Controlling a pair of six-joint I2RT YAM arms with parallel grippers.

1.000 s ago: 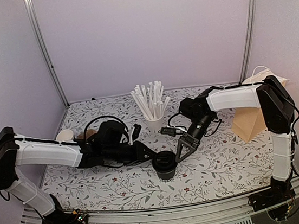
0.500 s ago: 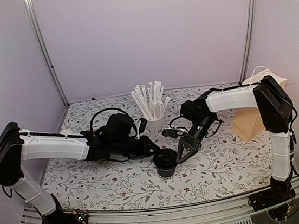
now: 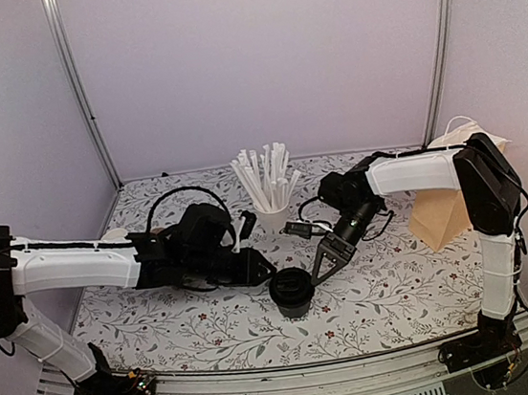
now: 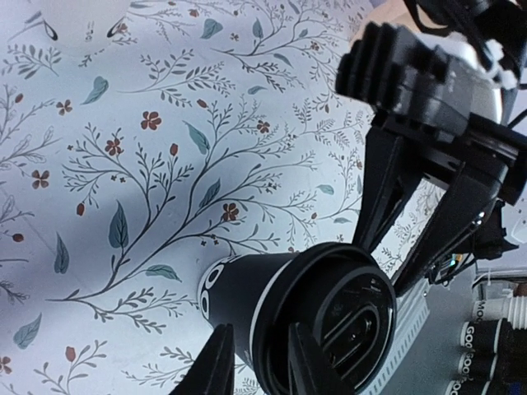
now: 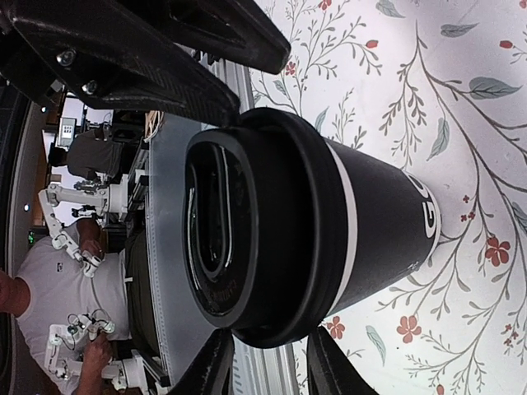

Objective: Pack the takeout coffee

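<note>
Cup [image 3: 293,300] is standing upright on the table [image 3: 213,331], lower centre of the top view, with the lid [image 3: 291,281] sitting on its mouth. In both wrist views a thin white band is showing under the lid rim, but it is a stripe on the cup, not a gap. Left gripper [image 3: 264,273] is coming in from the left of the frame and right gripper [image 3: 322,265] from the right, both meeting at the lid edge. In the left wrist view the fingers [image 4: 218,370] are straddling the lid rim at the bottom edge of the frame. In the right wrist view the fingers [image 5: 216,362] are doing the same from the other side. Both pairs are standing part spread around the rim, and I cannot tell whether either is actually pinching it or sitting loose. Straw cup [image 3: 271,218] is standing just behind, upper centre, and a brown bag [image 3: 438,217] is sitting well apart at the right. Risks are looking like this: uneven push from one side is likely tipping or sliding the light cup; pressing one edge only is leaving the lid cocked or popping it off; the two grippers are working very near each other, so fingers clashing is possible; a sideways shove could knock the cup into the straw cup.
</note>
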